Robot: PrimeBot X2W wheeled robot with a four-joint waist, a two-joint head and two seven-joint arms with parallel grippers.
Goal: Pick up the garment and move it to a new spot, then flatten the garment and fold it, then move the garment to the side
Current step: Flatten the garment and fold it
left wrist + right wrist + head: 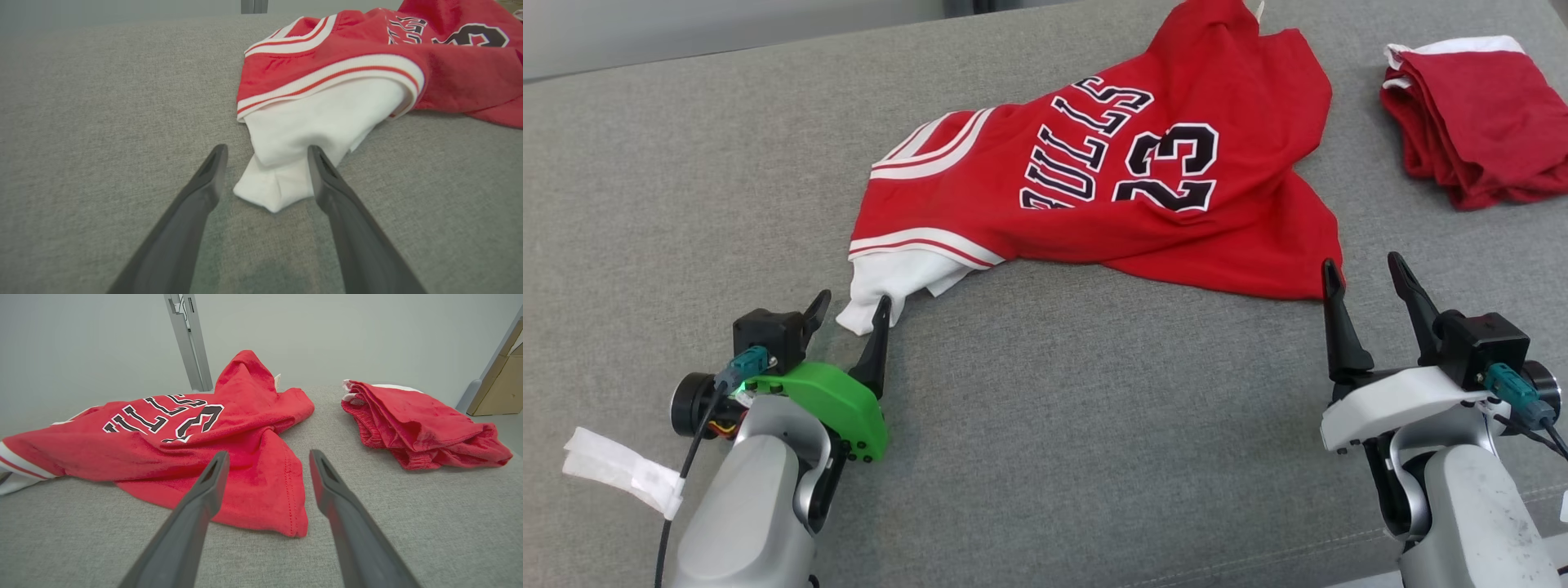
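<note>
Jersey (1127,188): red, "BULLS 23" face up, rumpled. It lies on the grey worktop (1054,425), from the centre toward 12 o'clock in your head view.

Your left hand (853,300), at 7 o'clock, is open with nothing gripped. In the left wrist view the jersey's white corner (278,183) lies between its two fingers, and one finger (327,179) overlaps the cloth. You cannot tell contact from these views.

Your right hand (1363,263), at 4 o'clock, is also spread and empty. Its fingertips are at the jersey's red hem corner (286,514).

A folded red garment (1478,122) sits at 2 o'clock, apart from the jersey.
</note>
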